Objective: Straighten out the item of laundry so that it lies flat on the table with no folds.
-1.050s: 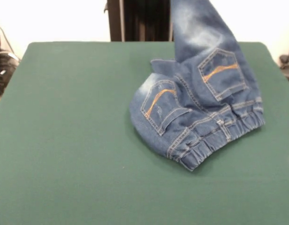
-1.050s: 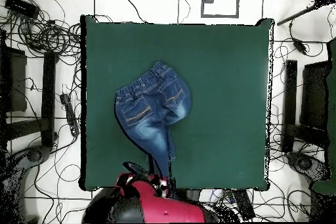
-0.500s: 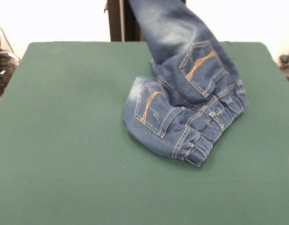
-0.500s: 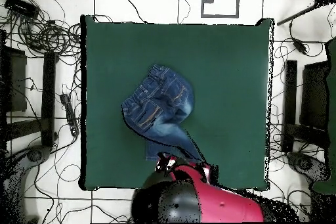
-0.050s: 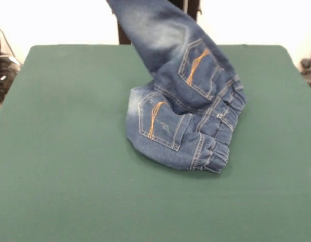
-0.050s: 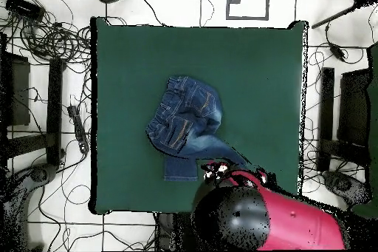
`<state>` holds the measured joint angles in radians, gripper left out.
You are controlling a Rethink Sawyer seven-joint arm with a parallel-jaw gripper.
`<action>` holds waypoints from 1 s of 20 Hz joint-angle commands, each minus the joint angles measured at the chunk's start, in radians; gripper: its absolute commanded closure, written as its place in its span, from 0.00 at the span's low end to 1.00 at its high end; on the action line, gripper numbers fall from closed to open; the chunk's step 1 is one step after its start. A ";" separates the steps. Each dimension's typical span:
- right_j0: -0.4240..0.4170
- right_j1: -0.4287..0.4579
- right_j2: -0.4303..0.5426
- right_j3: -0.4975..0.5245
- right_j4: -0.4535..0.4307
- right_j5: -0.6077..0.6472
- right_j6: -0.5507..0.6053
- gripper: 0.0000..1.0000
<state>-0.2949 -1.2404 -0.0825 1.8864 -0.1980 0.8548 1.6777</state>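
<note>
The item of laundry (image 5: 186, 116) is a pair of blue jeans, bunched near the middle of the green table (image 5: 69, 151). Its waistband and both orange-stitched pockets face up. One leg rises steeply off the cloth and leaves the front view at the top edge. In the overhead view the jeans (image 6: 184, 120) sit crumpled left of centre on the table (image 6: 251, 72). The raised leg runs to my gripper (image 6: 215, 166), which is shut on it at the end of the red and black arm (image 6: 266, 219). The arm hides the fingers. The other leg's end lies flat by the gripper.
Cables and dark stands (image 6: 52, 94) line the floor on both sides of the table in the overhead view. A dark post (image 5: 124, 35) stands behind the table's far edge in the front view.
The arm has swung rightward in the overhead view with the leg in its grip. The bunched jeans slid leftward in the front view and the waistband turned more upright.
</note>
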 commanded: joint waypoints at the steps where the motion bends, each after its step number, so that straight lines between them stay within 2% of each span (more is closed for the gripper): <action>1: -0.067 0.134 0.228 0.015 -0.052 -0.096 -0.326 1.00; 8: -0.088 0.243 0.307 0.069 -0.100 -0.293 -0.175 1.00; 13: -0.072 0.299 0.323 0.075 -0.136 -0.376 -0.079 1.00; 20: -0.087 0.383 0.347 0.069 -0.189 -0.486 -0.043 1.00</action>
<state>-0.3887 -0.9650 0.1103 1.8825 -0.3242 0.4615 1.6777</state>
